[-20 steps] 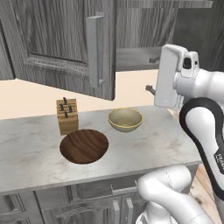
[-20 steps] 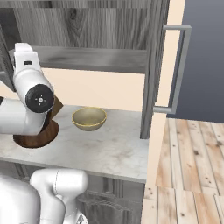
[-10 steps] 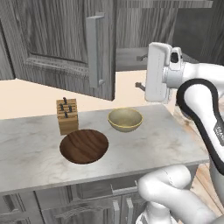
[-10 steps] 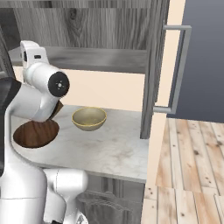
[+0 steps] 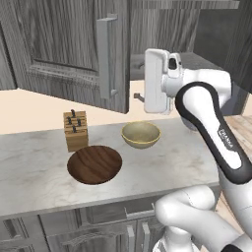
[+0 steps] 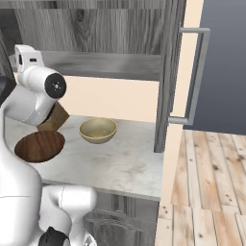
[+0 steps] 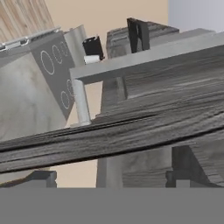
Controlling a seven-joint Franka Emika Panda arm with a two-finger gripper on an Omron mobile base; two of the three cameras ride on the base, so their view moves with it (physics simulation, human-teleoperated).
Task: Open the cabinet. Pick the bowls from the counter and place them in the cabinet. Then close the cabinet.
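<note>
The arm rises from the base, bends at the elbow and reaches back up toward the cabinet, its white hand raised above the counter at about the height of the cabinet's lower shelf. From the right base view the wrist sits in front of the shelf edge, above the left part of the counter. The gripper's finger tips are hard to make out in any view, but the jaws stand spread wide and nothing is held. The hand view looks slantwise along dark wood grain of the cabinet, with a grey bar handle close by. Both doors are swung open: the left door with its handle, and the right door edge-on. Both bowls rest on the counter: the brown bowl near the front, just beside a knife block, and the tan bowl farther back, below the hand.
</note>
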